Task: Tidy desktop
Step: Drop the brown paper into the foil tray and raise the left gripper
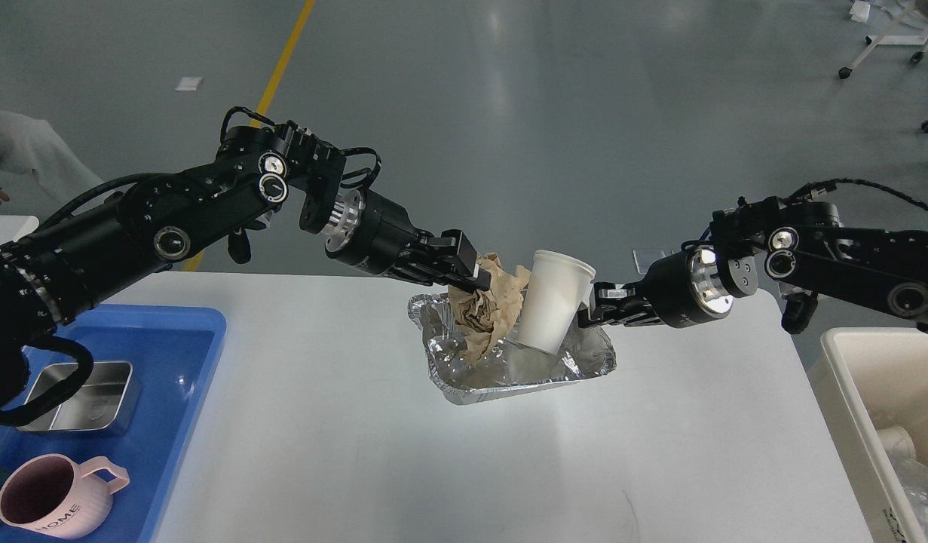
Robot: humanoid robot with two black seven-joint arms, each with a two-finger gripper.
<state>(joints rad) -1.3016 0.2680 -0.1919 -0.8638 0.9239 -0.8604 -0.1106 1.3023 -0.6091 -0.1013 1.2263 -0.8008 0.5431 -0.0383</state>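
At the near left corner a pink mug [45, 504] lettered HOME stands in a blue tray [185, 392], with a small steel rectangular tin [94, 392] just behind it in the same tray. The tray rests on the left end of the bench [343, 452], the wide pale grey-white desktop that fills the lower middle of the view. At the near right, just off the bench's edge, is a cream bin [848, 392] with pale rubbish inside. Held up in the air past mid-bench is a crumpled aluminium foil tray [509, 377]. Inside it a white paper cup [552, 302] stands tilted, mouth up, and a wad of crumpled brown paper [494, 309] hangs into the tray's left half, touching the cup's side. The left tool [480, 280] is pinched narrow on the top of the brown paper. The right tool [590, 305] is closed on the foil tray's right edge, beside the cup. Beyond the bench lies grey floor with a yellow line [283, 56].
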